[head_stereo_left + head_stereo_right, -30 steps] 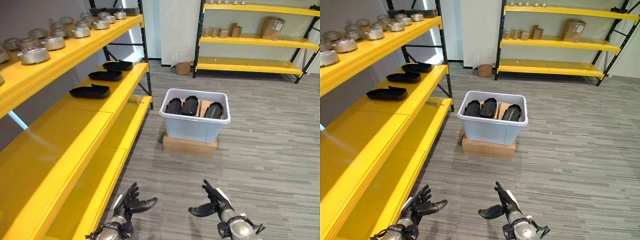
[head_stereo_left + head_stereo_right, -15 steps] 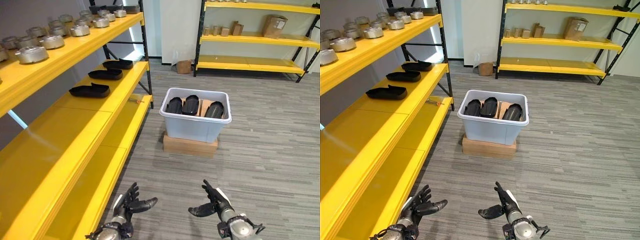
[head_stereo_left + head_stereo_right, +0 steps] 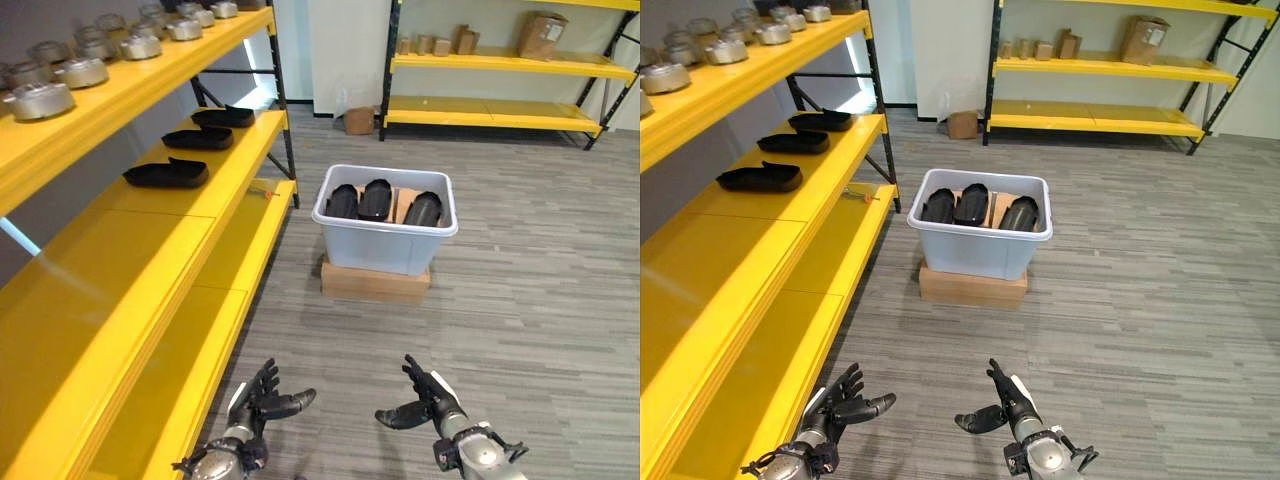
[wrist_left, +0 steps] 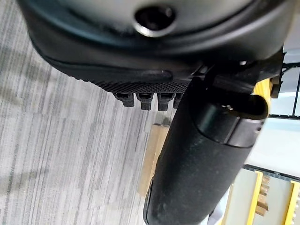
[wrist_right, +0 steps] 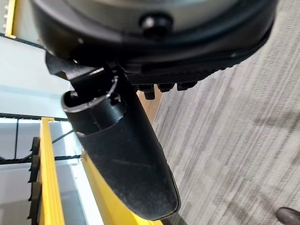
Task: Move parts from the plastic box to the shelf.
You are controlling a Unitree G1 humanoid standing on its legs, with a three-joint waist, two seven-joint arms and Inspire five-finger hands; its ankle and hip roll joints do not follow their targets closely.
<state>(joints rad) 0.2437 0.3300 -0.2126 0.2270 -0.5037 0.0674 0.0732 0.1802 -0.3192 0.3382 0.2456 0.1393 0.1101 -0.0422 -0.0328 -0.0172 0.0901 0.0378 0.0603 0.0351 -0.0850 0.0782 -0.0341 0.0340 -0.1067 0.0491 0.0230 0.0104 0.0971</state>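
Nearest, the left robot hand and the right robot hand hang low over the grey striped floor, fingers spread and relaxed, holding nothing. To the left runs the yellow shelf, carrying black parts on its middle level and metal castings above. Well ahead of both hands, the plastic box sits on a flat cardboard base, with dark parts in the box standing upright. A second yellow rack lines the far wall.
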